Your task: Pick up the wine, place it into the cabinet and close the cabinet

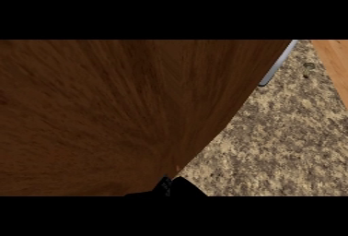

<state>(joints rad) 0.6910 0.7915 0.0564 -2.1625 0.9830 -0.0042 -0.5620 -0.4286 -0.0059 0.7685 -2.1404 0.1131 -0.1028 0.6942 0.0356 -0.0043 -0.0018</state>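
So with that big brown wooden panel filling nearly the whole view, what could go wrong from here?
The wooden panel, probably the cabinet door, blocks most of the head view, so the wine bottle and the cabinet's inside cannot be checked.

Only a dark tip of a robot hand shows at the panel's lower edge; which one, I cannot tell. It could get caught or slip off as the door moves.

The metal handle hangs over the speckled counter, so a swing might knock something unseen.

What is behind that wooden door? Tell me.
The wooden door hides everything behind it; no wine shows. Only speckled counter and a strip of light wood show past its right edge, by the handle.
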